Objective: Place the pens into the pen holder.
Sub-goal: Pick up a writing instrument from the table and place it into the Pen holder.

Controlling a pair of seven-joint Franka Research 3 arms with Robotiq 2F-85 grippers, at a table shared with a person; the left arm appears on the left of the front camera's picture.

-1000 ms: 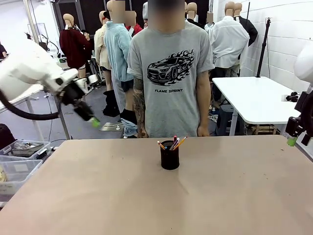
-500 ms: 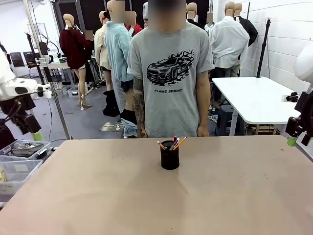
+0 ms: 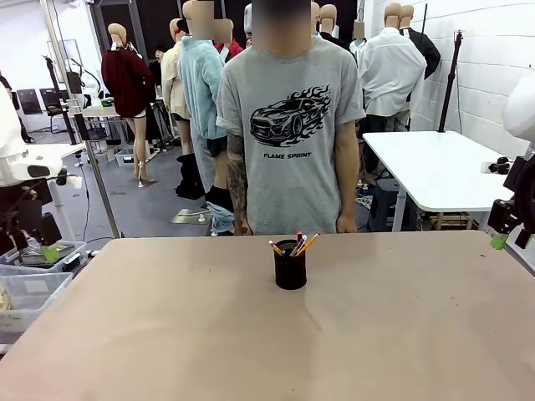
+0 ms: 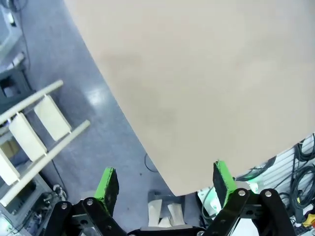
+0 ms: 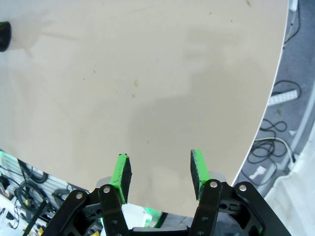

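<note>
Several pens (image 3: 298,243) stand bunched in the pen holder (image 3: 290,264), which sits on the tan table (image 3: 267,334) near its far edge, directly before the person (image 3: 288,125) in a grey printed shirt. Nothing lies between the holder and either arm. The left gripper (image 4: 166,181) hangs off the table's left edge, over the floor and some clear bins (image 3: 33,267), fingers spread wide and empty. The right gripper (image 5: 158,169) hovers at the right edge, fingers parted, holding nothing. A white table (image 3: 435,167) stands behind.
</note>
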